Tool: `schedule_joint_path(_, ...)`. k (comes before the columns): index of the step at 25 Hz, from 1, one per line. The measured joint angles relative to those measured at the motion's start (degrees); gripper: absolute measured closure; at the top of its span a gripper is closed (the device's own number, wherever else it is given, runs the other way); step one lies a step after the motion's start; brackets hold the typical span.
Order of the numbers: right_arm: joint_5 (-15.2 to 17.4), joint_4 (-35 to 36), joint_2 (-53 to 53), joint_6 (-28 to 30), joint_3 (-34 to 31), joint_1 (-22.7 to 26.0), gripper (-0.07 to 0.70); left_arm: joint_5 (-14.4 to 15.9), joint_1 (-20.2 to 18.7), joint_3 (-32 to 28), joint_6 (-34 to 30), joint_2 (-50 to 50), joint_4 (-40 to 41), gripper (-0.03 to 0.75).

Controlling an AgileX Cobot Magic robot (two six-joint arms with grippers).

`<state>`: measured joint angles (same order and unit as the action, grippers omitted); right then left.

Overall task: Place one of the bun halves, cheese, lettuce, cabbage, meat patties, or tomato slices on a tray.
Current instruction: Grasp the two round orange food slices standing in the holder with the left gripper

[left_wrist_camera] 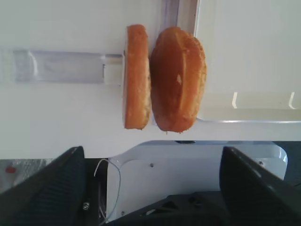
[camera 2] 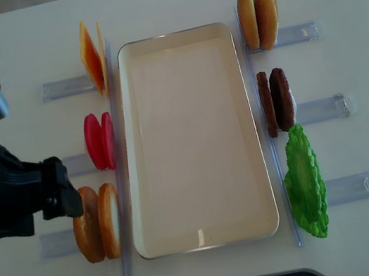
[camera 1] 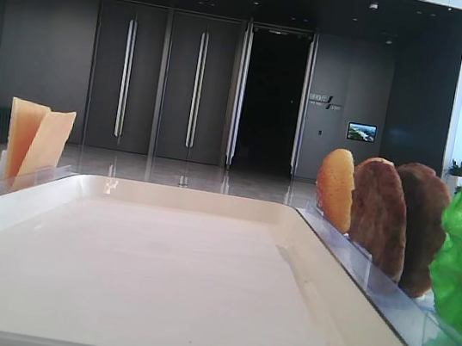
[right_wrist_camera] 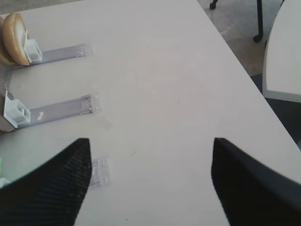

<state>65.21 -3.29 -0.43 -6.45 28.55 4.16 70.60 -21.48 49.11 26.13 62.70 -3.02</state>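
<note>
between upright food rows, cream tray (camera 2: 193, 143) bare inside, bun halves (camera 2: 97, 223) beside it

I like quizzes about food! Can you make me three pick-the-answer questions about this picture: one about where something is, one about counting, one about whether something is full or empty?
1. Where is the lettuce?
A. Right of the tray
B. On the tray
C. Left of the tray

2. How many meat patties stand in the holder?
A. One
B. Two
C. Four

3. What is on the tray?
A. A bun
B. Cheese
C. Nothing

Answers: 1 A, the green leaf sits beside the tray's right rim. 2 B, two dark brown discs stand side by side. 3 C, its cream floor is bare.
</note>
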Motion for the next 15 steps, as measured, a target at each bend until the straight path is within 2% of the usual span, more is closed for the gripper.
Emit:
schedule_joint_path(3,0.00,0.00,0.00,0.00,0.00,0.00,0.097,0.00,-4.16,0.00,4.76,2.84,0.13,0.024)
schedule_joint_path(6,0.00,0.00,0.00,0.00,0.00,0.00,0.097,-0.06,-6.64,0.00,6.76,5.39,0.25,0.024)
schedule_joint_path(15,0.00,0.00,0.00,0.00,0.00,0.00,0.097,-1.47,-7.50,0.00,8.32,11.61,-1.57,0.024)
